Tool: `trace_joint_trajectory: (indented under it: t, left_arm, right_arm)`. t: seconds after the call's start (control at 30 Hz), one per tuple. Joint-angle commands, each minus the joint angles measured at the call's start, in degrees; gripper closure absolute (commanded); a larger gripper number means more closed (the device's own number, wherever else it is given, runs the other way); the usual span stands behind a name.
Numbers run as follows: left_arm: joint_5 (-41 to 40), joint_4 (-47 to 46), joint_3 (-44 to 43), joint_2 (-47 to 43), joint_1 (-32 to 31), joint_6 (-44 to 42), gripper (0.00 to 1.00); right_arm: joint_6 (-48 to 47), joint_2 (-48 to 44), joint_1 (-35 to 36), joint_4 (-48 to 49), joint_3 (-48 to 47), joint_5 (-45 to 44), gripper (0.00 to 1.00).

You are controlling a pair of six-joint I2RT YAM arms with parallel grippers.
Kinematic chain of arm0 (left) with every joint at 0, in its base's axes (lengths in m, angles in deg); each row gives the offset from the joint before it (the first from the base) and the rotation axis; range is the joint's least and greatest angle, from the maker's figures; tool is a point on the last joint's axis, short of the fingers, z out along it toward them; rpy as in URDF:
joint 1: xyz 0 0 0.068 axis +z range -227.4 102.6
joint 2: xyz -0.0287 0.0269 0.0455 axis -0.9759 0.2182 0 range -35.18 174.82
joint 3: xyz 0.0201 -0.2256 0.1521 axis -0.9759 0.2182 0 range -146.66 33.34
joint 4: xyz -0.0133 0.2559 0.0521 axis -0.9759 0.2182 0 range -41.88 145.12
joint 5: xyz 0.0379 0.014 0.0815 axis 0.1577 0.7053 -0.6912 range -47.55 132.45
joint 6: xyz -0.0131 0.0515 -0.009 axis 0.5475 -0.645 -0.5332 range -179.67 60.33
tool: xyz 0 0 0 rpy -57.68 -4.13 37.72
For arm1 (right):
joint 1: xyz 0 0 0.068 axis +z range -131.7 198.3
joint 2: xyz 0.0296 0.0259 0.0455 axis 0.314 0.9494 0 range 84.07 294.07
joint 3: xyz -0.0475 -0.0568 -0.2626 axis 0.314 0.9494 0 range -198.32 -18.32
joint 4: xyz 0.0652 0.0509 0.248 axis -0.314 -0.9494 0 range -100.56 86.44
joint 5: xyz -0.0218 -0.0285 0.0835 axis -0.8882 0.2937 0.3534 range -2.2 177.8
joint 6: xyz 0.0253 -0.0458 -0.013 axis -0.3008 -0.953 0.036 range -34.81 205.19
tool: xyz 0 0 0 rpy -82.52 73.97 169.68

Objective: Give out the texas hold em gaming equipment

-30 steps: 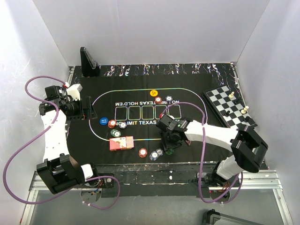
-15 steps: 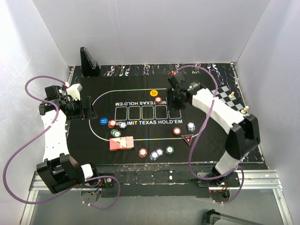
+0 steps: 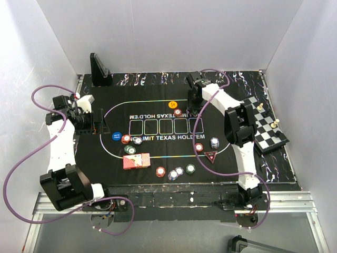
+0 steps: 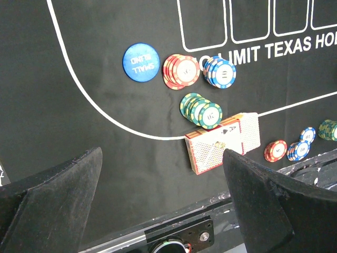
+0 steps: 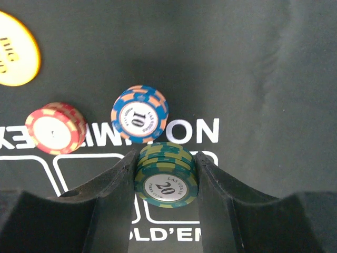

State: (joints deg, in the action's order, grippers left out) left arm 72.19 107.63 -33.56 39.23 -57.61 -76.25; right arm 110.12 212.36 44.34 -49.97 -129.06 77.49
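White walls closed in a table laid with a black mat (image 3: 168,148) printed for no-limit hold'em. At its far side the right gripper (image 5: 166,158) was clenched on a green chip stack (image 5: 166,184) marked 20, one finger pressed to each edge of the pile. The sideways pinch seemed chosen to keep the loose chips together as one column. Whether the pile rested on the felt or hung just above it could not be told. It sat just beside a blue-and-orange 10 chip (image 5: 139,114), with a red chip stack (image 5: 55,128) and a yellow disc (image 5: 13,50) close by. That suggested a far-seat player's share was being built up there. The left gripper (image 4: 162,174) hovered off the mat's left edge with its jaws spread wide and nothing between them, apparently parked to leave the other arm room. Below it lay the undealt supply: a blue small-blind button (image 4: 140,61), red, blue and green chip piles, and the red-backed card deck (image 4: 216,150) with an ace face up on it. A triangular marker (image 3: 210,155) and more chips (image 3: 179,171) waited along the near edge. The chessboard (image 3: 263,124) sat at the table's right, outside the game.
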Motion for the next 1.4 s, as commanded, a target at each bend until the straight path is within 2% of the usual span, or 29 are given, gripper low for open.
trace_joint_trajectory:
  t: [0.0,0.57,0.63,0.83,0.97,1.17,1.37]
  left_arm:
    - [1.9,-1.1,-1.2,-0.1,0.3,-1.3,0.00]
    - [2.1,-2.0,0.0,0.7,0.3,-1.2,0.00]
    - [2.5,-1.7,-0.1,0.6,0.3,-1.1,0.00]
    - [4.3,-1.1,-0.3,0.3,0.3,-1.1,0.00]
    - [4.9,-0.4,-0.5,0.0,0.3,-1.7,0.00]
    - [4.5,0.4,-1.6,-1.2,0.3,-1.9,0.00]
    - [4.4,1.2,-1.8,-3.0,0.3,-1.6,0.00]
  right_arm:
    - [-0.8,1.3,-1.8,-0.1,-6.1,-0.2,0.87]
    - [-0.5,7.8,-6.1,-1.6,-10.3,1.1,0.85]
    - [-0.2,8.8,-6.2,-1.6,-10.5,1.1,0.80]
    - [0.4,10.3,-6.7,-2.2,-12.3,2.0,0.43]
    - [0.6,9.1,-6.8,-3.2,-13.0,2.3,0.25]
    - [1.2,1.3,-6.4,-4.2,-9.0,0.5,0.18]
    - [2.0,-16.5,-2.7,-1.8,4.5,-0.5,0.16]
